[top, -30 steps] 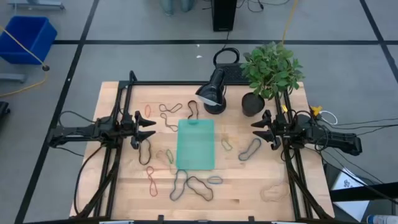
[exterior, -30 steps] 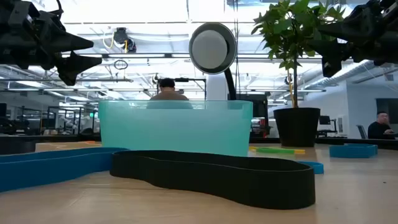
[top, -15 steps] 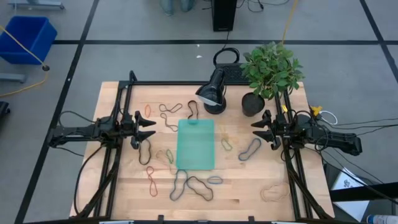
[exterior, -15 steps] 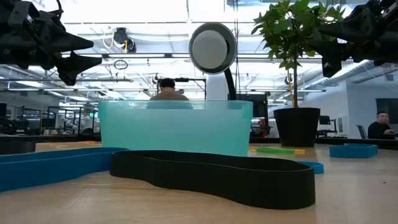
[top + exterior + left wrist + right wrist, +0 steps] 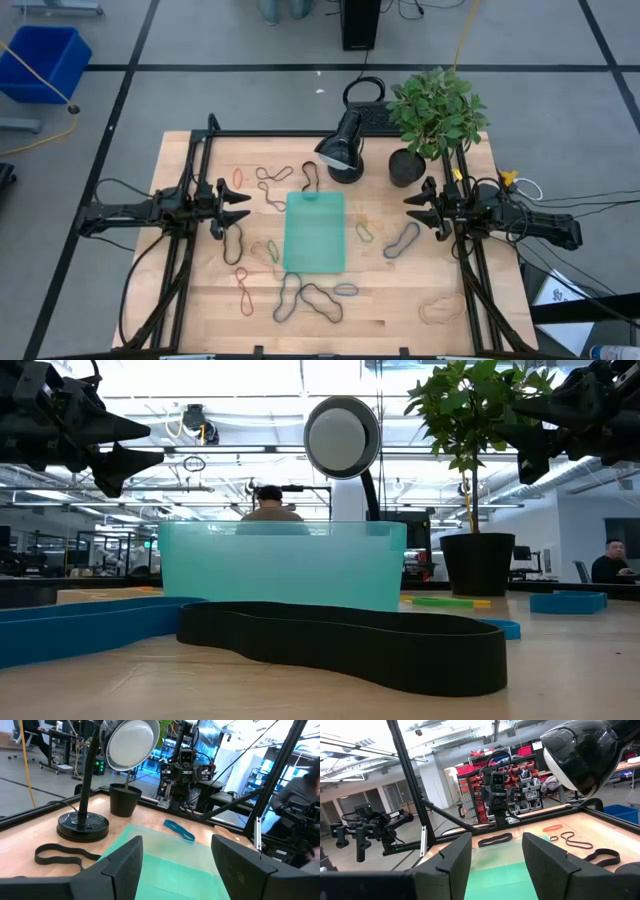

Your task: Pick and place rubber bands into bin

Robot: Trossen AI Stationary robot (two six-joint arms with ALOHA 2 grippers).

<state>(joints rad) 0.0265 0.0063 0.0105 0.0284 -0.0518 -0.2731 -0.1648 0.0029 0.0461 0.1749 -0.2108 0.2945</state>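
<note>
The teal bin (image 5: 314,231) lies flat mid-table, also in the low view (image 5: 283,564) and both wrist views (image 5: 165,865) (image 5: 502,872). Rubber bands lie scattered around it: black ones (image 5: 310,298) (image 5: 233,243) (image 5: 402,240), red ones (image 5: 243,290), a blue one (image 5: 346,290), a green one (image 5: 365,232). In the low view a black band (image 5: 345,642) lies nearest. My left gripper (image 5: 243,206) hovers open at the table's left edge, level, pointing at the bin. My right gripper (image 5: 410,211) hovers open at the right edge, facing it. Both are empty.
A black desk lamp (image 5: 343,150) and a potted plant (image 5: 432,115) stand at the table's far side, right of centre. A black frame (image 5: 200,180) borders the table. A deep blue tub (image 5: 45,60) sits on the floor far left. People sit in the room behind.
</note>
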